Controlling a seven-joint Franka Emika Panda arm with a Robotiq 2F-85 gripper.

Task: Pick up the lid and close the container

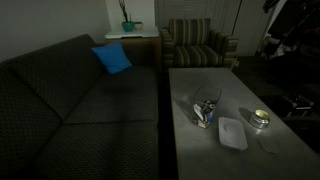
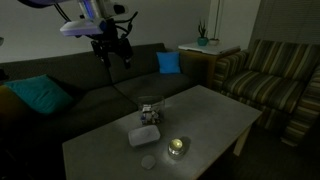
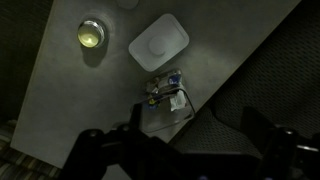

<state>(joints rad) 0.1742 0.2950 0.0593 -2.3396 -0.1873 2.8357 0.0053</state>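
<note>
Wrist view: lid (image 3: 158,43) seemingly beyond tool (image 3: 192,138)

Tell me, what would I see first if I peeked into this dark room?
The bright blue pillow on the dark sofa pops out first. On the grey table sit a shiny round tin, the flat whitish lid and, beside it, the clear container. The gripper hangs open, high up over the table.

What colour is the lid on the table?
Whitish, translucent; the lid shows best in the wrist view.
</note>
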